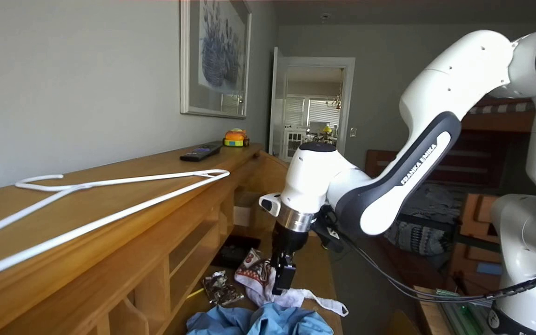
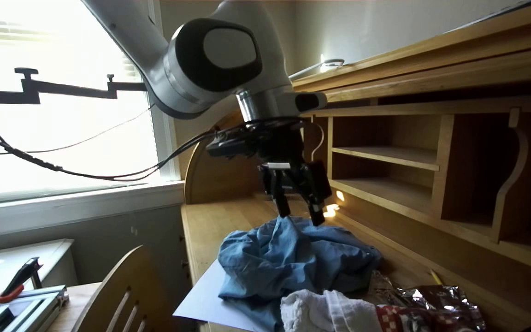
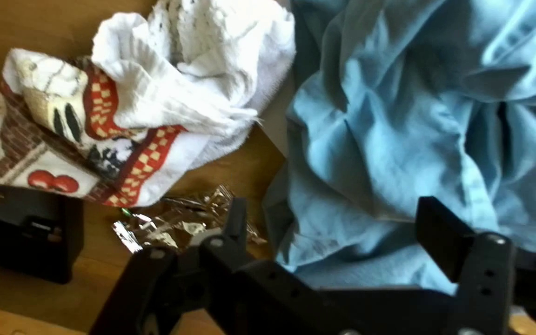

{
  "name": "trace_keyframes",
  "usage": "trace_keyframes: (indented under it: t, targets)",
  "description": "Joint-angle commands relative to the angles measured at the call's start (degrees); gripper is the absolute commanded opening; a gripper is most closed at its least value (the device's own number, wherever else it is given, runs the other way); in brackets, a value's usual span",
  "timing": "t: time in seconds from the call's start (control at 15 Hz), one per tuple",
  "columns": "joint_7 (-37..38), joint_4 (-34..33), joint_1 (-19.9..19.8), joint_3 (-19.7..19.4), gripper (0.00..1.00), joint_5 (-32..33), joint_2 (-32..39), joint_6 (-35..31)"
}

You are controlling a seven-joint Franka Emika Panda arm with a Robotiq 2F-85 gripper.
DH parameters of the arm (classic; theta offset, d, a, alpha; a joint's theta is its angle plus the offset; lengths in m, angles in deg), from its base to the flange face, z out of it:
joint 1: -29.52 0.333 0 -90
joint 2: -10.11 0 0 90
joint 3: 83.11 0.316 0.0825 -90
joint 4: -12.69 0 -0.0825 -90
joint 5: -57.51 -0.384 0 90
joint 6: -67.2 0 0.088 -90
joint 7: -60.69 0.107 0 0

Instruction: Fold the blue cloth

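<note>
The blue cloth lies rumpled in a loose heap on the wooden desk, shown in both exterior views point(image 1: 258, 322) point(image 2: 293, 260). In the wrist view the blue cloth point(image 3: 379, 139) fills the right side, with many folds and a stitched seam. My gripper point(image 2: 300, 217) points down over the heap, its fingers apart with nothing held between them. In the wrist view the gripper point(image 3: 333, 209) has its right finger over the cloth and its left finger over the foil wrapper beside it. I cannot tell whether a fingertip touches the cloth. The gripper point(image 1: 283, 281) also shows from the side.
A white, red-patterned fabric bundle point(image 3: 133, 139) lies beside the cloth. A crinkled foil wrapper point(image 3: 179, 223) and a black tray point(image 3: 26, 228) are near it. White paper point(image 2: 215, 299) sits under the cloth. The desk's shelf unit point(image 2: 385, 152) rises alongside. A chair point(image 2: 122, 290) stands by the desk.
</note>
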Motion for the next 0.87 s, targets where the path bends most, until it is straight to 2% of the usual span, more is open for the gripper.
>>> trace_keyframes:
  t: [0.0,0.13,0.27,0.33,0.47,0.8]
  targets:
    - [-15.2,1.4,-1.2,3.5,1.0,-13.9,-6.5,5.1]
    - [-22.0,-0.3,-1.0,3.4,1.0,-19.6,-8.7,12.9]
    - [-24.8,-2.2,-1.0,2.5,1.0,-22.3,-10.0,20.1]
    - [-20.7,-1.3,-0.8,3.2,1.0,-18.9,-7.8,14.5]
    - [-22.4,-2.1,-0.9,2.8,1.0,-20.1,-9.4,18.4]
    - [-22.7,-2.1,-0.9,2.8,1.0,-20.3,-9.6,18.9]
